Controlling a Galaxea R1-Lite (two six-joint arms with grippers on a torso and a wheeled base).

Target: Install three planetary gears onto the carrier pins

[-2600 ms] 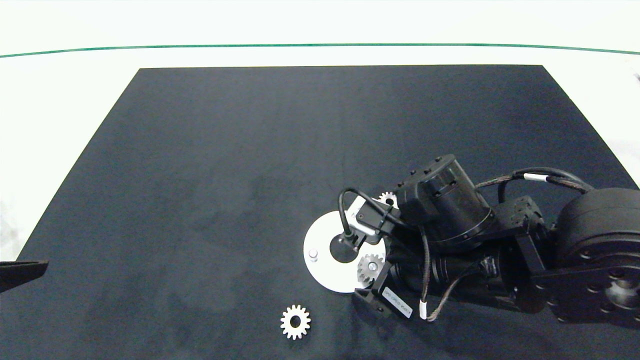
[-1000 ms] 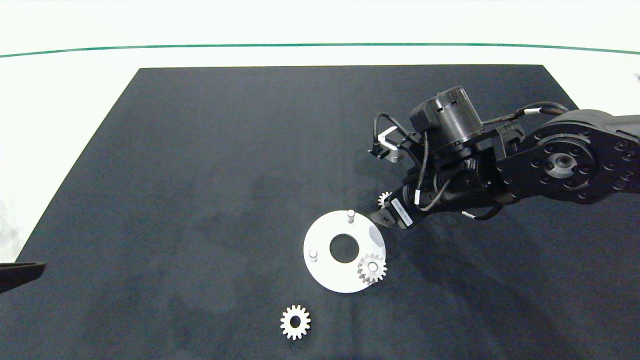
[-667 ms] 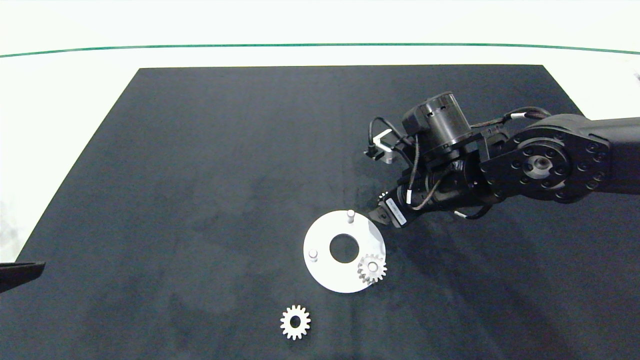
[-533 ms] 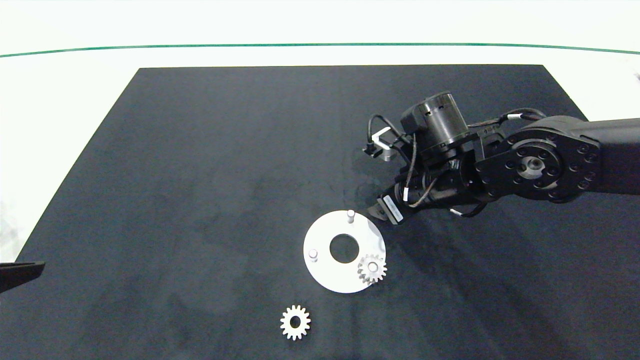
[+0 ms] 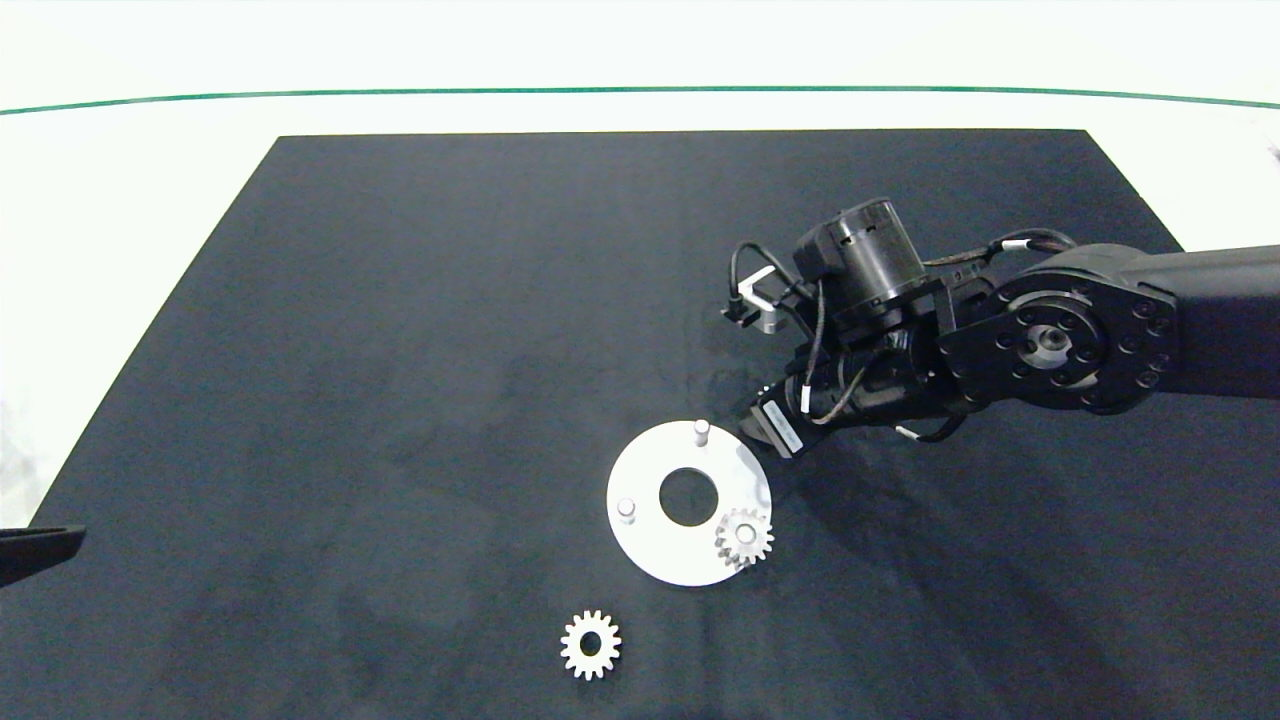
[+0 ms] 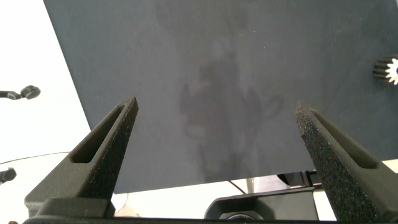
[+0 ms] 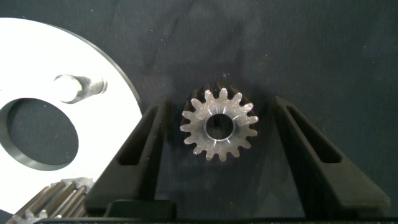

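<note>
Since a second ago the right gripper has shifted slightly toward the white disc, its wrist now covering the gear that showed just beyond the disc's far right edge. That gear lies flat on the black mat between the spread fingers, neither touching it. One gear sits on the disc's right pin; another lies near the disc's front. Two pins stand bare. Well left of the disc, the left gripper hangs wide open, holding nothing.
</note>
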